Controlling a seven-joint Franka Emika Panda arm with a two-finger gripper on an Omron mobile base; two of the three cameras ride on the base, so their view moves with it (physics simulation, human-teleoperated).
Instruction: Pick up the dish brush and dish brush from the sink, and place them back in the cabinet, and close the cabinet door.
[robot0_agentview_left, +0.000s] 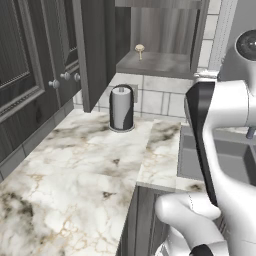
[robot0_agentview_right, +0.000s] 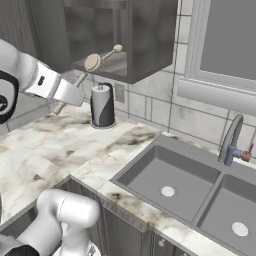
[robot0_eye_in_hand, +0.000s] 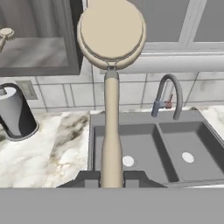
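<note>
At upper centre of the right base view, the cabinet (robot0_agentview_right: 150, 45) is seen open, one dish brush (robot0_agentview_right: 111, 52) already lying on its shelf. The sink (robot0_agentview_right: 170, 185) is emptied. The second dish brush (robot0_eye_in_hand: 112, 92) is clamped by the gripper (robot0_eye_in_hand: 112, 177), handle in the jaws, head toward the cabinet. Shelving it is judged the step in hand, then releasing.

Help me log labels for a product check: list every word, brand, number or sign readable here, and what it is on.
None: no readable text in any view.
The held brush, the shelf brush, the paper roll, the faucet and the cabinet are all unmarked.
</note>
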